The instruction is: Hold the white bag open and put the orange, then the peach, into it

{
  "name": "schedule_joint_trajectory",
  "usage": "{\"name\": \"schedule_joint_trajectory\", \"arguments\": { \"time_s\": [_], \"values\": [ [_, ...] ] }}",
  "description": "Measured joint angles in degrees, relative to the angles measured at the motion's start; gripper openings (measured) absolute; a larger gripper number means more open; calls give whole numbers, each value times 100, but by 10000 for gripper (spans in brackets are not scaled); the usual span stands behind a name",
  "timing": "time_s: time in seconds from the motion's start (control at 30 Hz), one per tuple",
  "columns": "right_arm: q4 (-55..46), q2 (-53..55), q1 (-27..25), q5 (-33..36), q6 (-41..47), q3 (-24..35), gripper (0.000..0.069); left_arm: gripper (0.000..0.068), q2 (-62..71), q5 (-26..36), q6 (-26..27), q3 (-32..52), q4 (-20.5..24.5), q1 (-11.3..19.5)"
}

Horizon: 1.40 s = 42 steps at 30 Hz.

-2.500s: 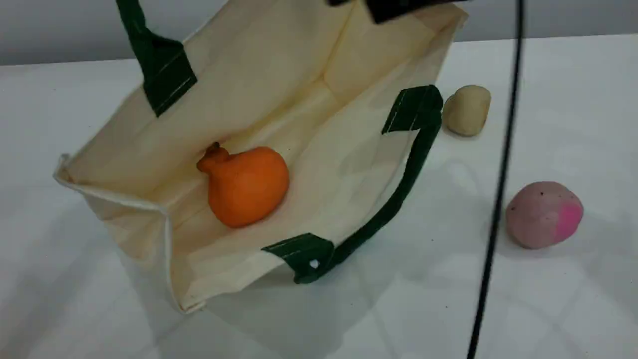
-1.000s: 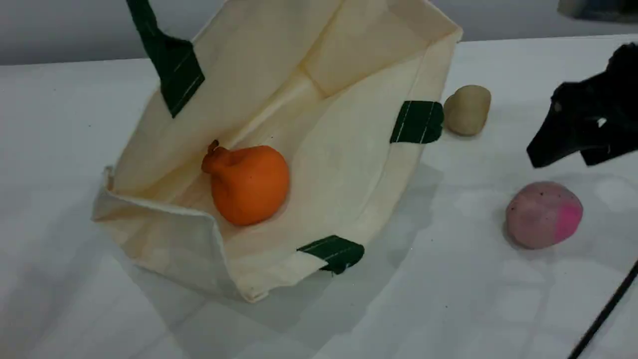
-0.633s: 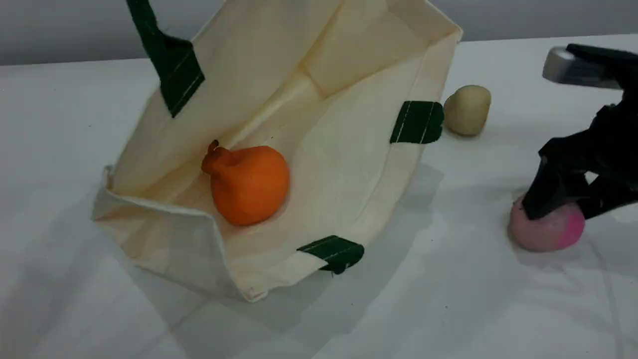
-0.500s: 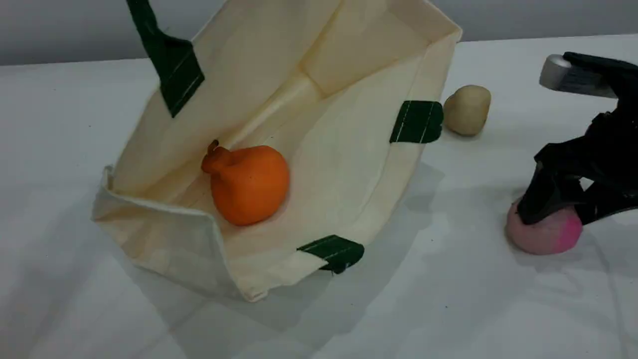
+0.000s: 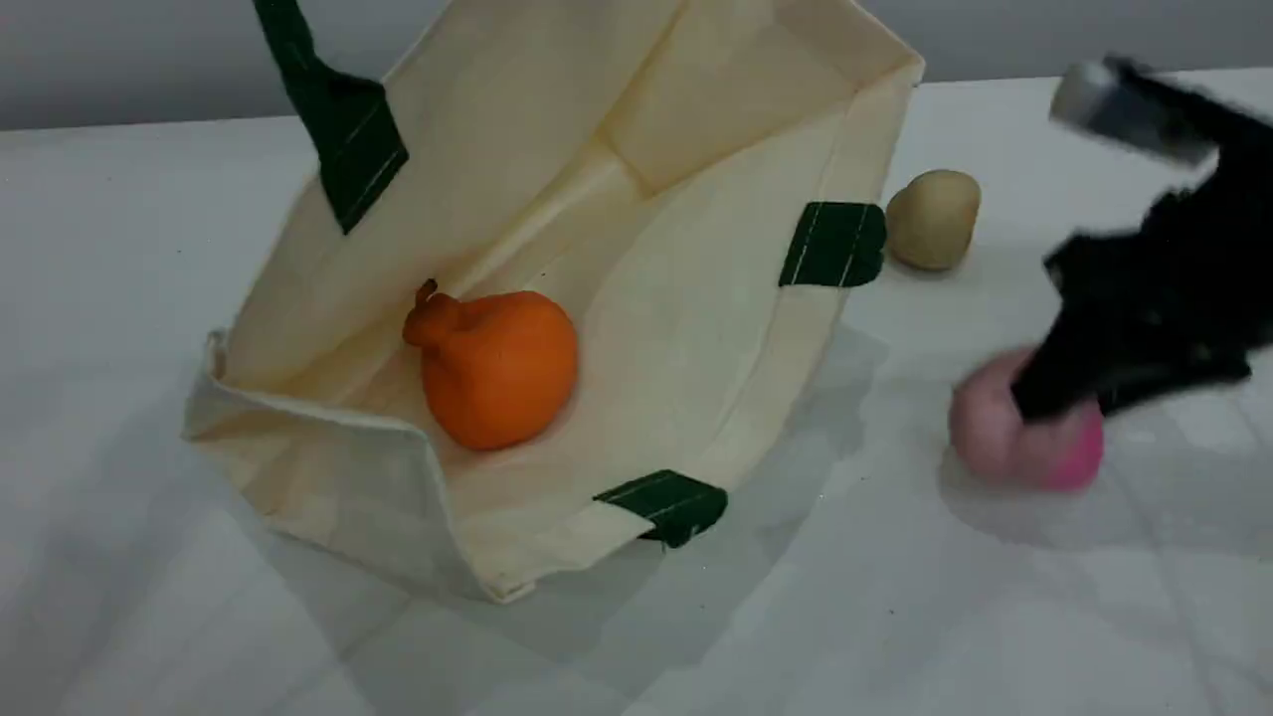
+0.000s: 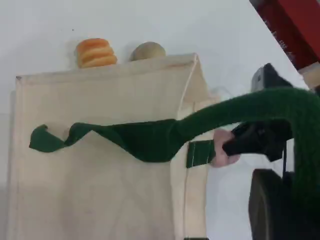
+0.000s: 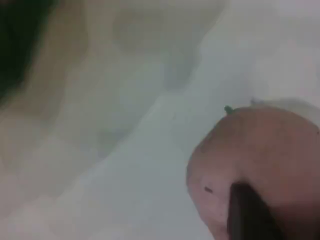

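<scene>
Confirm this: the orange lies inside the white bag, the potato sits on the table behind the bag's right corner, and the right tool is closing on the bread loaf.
Wrong on the last part. The scene view shows the right tool on the peach, not the bread loaf. The orange does lie inside the white bag, and the potato sits behind its right corner.

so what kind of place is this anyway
Probably a lab or test bench rather than a kitchen: a bare white table against a plain grey wall, with only a white bag and fake-looking food such as the orange, peach and potato.
</scene>
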Motion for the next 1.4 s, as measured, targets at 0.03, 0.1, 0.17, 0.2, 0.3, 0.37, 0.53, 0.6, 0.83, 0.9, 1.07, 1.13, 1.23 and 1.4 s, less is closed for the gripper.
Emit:
{"name": "schedule_joint_trajectory", "arguments": {
  "time_s": [0.03, 0.1, 0.17, 0.2, 0.3, 0.37, 0.53, 0.6, 0.83, 0.9, 1.07, 1.13, 1.23, 1.4],
  "values": [
    [1, -145, -5, 9, 0, -5, 190, 53, 0, 0, 0, 0, 0, 0],
    [-122, -445, -12, 152, 4, -5, 190, 53, 0, 0, 0, 0, 0, 0],
    [-144, -813, -12, 215, 46, -5, 188, 53, 0, 0, 0, 0, 0, 0],
    [-138, -976, -12, 237, 46, -5, 188, 53, 0, 0, 0, 0, 0, 0],
    [71, -1568, -12, 437, 46, -5, 186, 53, 0, 0, 0, 0, 0, 0],
    [378, -1899, 1, 583, 38, -5, 180, 53, 0, 0, 0, 0, 0, 0],
    [1320, -2316, 340, 734, -503, -5, 179, 53, 0, 5, 0, 0, 0, 0],
    [1706, -2235, 571, 659, -797, -5, 179, 53, 0, 5, 0, 0, -4, 0],
    [3214, -1927, 1396, 146, -1889, -151, 174, 53, 0, 5, 0, 0, -50, 0],
    [3552, -1765, 1609, 154, -2247, -236, 171, 53, 0, 5, 0, 0, -50, 0],
    [3758, -1212, 1991, 164, -2871, -424, 171, 53, 0, 5, 0, 0, -50, 0],
    [3751, -947, 2060, 164, -2901, -552, 171, 53, 0, 5, 0, 0, -57, 0],
    [3751, -549, 2056, 322, -2895, -783, 171, 53, 0, 5, 0, 0, -111, 0],
    [3731, 65, 2056, 557, -2877, -1249, 171, 53, 0, 9, 0, 0, -147, 0]
  ]
}}
